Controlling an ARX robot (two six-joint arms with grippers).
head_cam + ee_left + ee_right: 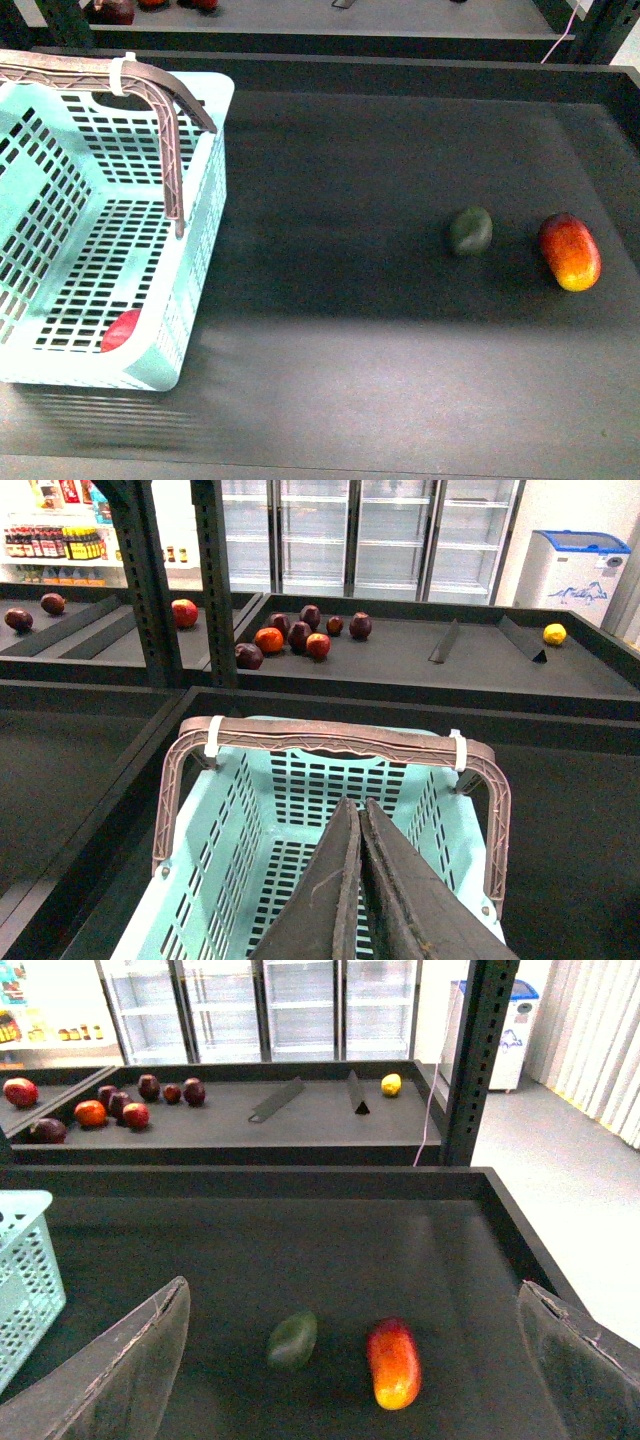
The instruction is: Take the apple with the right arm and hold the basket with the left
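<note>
Dark tabletop [380, 350] | apple [121, 330] inside basket [60, 250] | neither gripper near it

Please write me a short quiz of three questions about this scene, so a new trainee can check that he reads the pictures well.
1. True or false: the apple already lies inside the basket.
2. Which fruit on the table lies nearer to the basket? A: the dark green fruit. B: the red-orange-yellow fruit.
3. Fill in: the right gripper is ____, and the left gripper in front of the basket is ____.

Key
1. True; it shows red in a near corner of the basket's floor.
2. A.
3. Open; shut, holding nothing.
</note>
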